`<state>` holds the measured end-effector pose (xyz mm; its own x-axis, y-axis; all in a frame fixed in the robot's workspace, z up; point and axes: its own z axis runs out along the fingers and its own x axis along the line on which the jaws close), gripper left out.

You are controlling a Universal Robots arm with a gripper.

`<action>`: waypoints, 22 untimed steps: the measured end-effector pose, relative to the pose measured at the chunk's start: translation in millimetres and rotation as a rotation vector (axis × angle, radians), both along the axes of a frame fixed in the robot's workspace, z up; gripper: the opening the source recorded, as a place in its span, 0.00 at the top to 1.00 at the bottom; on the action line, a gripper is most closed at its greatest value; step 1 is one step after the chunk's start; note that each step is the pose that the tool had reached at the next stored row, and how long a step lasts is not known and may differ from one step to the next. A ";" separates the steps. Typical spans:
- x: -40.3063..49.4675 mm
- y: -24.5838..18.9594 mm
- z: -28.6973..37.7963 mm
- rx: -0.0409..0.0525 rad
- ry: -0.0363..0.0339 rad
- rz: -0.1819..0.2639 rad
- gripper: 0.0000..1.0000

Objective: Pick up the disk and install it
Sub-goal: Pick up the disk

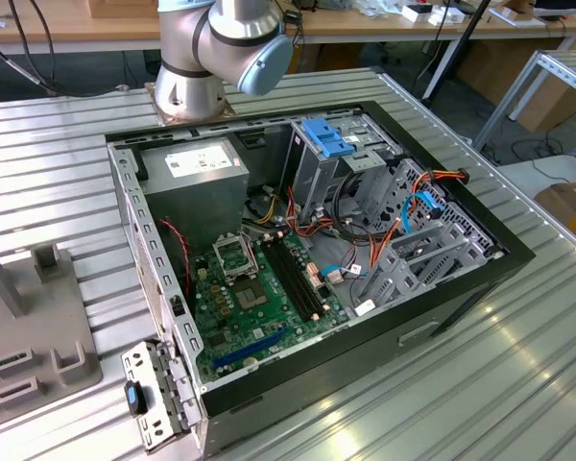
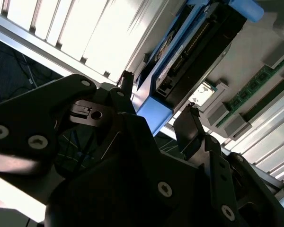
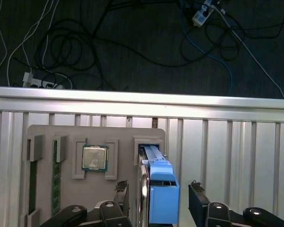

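The disk (image 3: 160, 191) stands on edge in a slot of a grey holder plate (image 3: 118, 135), its bright blue carrier frame facing the camera in the first wrist view. My gripper (image 3: 158, 188) is open and straddles it, with one dark fingertip (image 3: 123, 188) on one side and the other on the opposite side, a small gap showing at each. In the second wrist view the disk (image 2: 180, 61) runs away between the same fingertips (image 2: 191, 113) of the gripper (image 2: 158, 97), its connector edge and blue frame visible.
An open computer case (image 1: 518, 254) lies on the ribbed metal table, with a drive cage topped by a blue latch (image 1: 326, 139), a grey power-supply box (image 1: 197, 178) and a green motherboard (image 1: 259, 298). The holder plate also carries a processor chip (image 3: 94, 157) and a memory stick (image 3: 55, 175). The arm's base (image 1: 211, 48) stands behind the case.
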<state>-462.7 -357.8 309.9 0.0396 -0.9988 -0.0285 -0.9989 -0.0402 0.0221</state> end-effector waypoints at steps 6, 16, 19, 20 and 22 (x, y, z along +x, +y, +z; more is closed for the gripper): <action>0.0 0.0 -0.1 0.0000 0.0000 0.000 0.47; 0.0 1.2 -0.1 0.0000 0.0000 0.000 0.47; -0.1 1.4 -0.1 -0.0001 0.0001 0.000 0.61; -0.1 1.5 -0.1 0.0000 0.0000 0.000 0.64; 0.0 1.6 -0.1 0.0000 -0.0001 0.000 0.64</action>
